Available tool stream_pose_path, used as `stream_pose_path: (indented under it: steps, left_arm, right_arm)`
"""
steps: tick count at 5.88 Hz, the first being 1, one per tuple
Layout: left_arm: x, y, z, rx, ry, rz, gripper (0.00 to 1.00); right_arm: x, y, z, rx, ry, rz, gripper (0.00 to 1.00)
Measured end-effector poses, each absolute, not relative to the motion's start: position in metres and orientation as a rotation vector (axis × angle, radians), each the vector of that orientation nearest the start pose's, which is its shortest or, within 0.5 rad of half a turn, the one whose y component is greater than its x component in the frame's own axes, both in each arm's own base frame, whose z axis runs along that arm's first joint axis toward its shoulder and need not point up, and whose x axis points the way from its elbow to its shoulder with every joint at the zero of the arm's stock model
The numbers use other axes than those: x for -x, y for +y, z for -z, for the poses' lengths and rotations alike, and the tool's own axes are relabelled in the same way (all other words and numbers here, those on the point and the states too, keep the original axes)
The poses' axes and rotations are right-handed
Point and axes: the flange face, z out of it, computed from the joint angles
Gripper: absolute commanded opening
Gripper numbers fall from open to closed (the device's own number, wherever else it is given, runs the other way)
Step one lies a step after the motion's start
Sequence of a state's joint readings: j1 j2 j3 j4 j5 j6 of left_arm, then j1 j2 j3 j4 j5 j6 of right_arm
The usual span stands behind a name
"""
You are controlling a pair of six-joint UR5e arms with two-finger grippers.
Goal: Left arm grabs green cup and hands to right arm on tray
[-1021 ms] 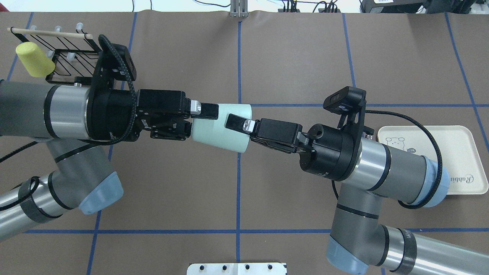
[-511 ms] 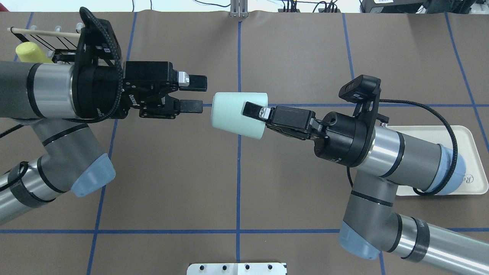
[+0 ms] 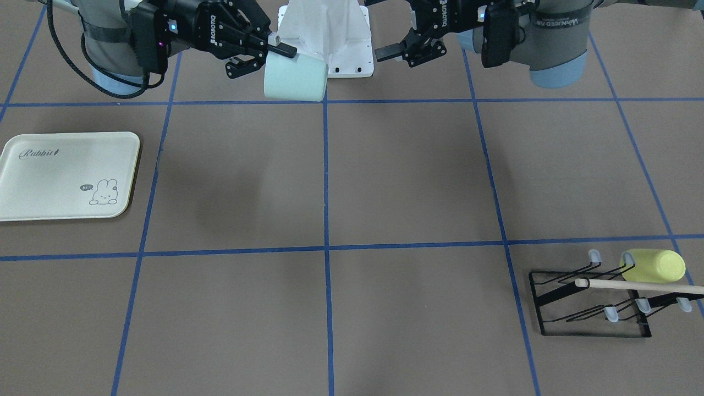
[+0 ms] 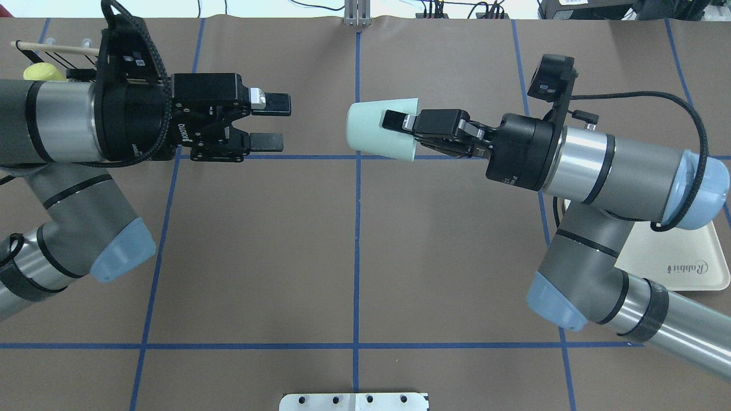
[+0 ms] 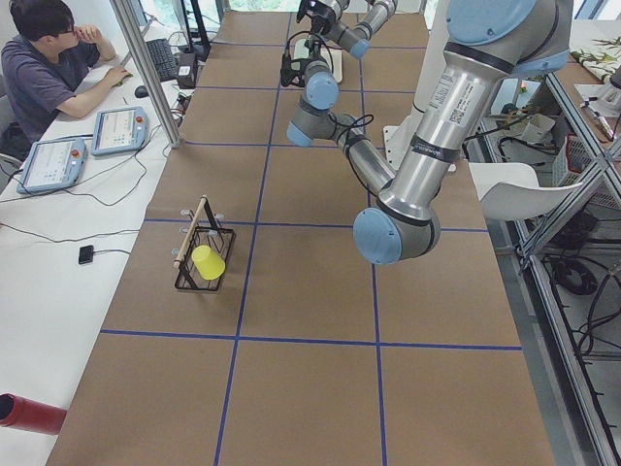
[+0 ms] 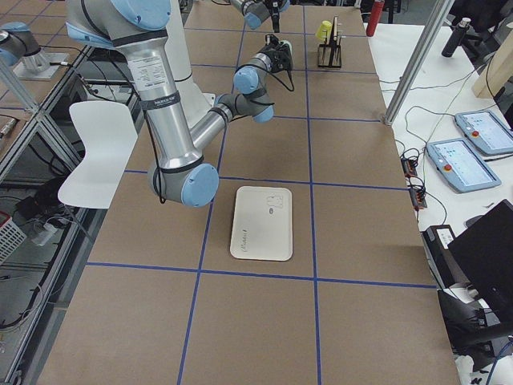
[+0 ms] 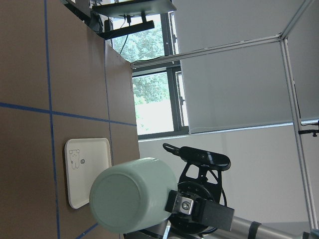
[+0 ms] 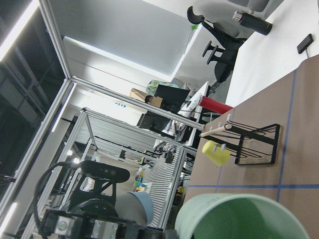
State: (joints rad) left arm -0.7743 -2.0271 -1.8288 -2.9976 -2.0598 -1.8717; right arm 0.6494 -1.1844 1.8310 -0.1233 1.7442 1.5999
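Lying on its side in mid-air in the overhead view, the green cup (image 4: pixel 371 134) was clamped at its rim by the right gripper (image 4: pixel 394 128). One finger pressed the outside of the wall and the other was hidden. The cup's closed base pointed at the left gripper (image 4: pixel 273 122), whose jaws stood apart and held nothing, well apart from the cup across the central blue tape line (image 4: pixel 357 228). The tray (image 4: pixel 685 260) lay partly hidden beneath the right arm.

In the front-facing view the cup hung above the table (image 3: pixel 385 181) on the robot's side, well apart from the tray, which lay flat. A yellow cup (image 3: pixel 654 265) sat on a black wire rack (image 3: pixel 583 316) on the left arm's side.

From the left end the rack and yellow cup were near, and both grippers were too small to judge.

From the right end the tray lay flat beside the right arm's elbow.

The left wrist camera faced the cup's base, with the tray beyond it.

The right wrist camera showed the cup's open rim at the bottom edge, with the rack beyond.
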Motion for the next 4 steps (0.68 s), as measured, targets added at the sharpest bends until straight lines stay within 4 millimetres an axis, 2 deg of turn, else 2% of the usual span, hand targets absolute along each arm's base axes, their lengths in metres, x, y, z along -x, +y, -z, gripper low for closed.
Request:
stream_pose_path:
  steps: [1, 3, 4]
  left_arm:
    - [-0.296, -0.431, -0.160, -0.206, 1.964, 0.193, 1.00]
    - [-0.286, -0.467, -0.171, -0.235, 1.709, 0.200, 1.00]
    - [-0.280, -0.481, -0.177, -0.259, 1.597, 0.186, 1.00]
  right_arm:
    - [0.324, -0.423, -0.190, -0.505, -1.907, -0.237, 0.00]
    - [0.282, -0.471, -0.200, -0.415, -1.643, -0.274, 0.00]
    - [0.261, -0.484, -0.202, -0.387, -1.528, -0.281, 0.00]
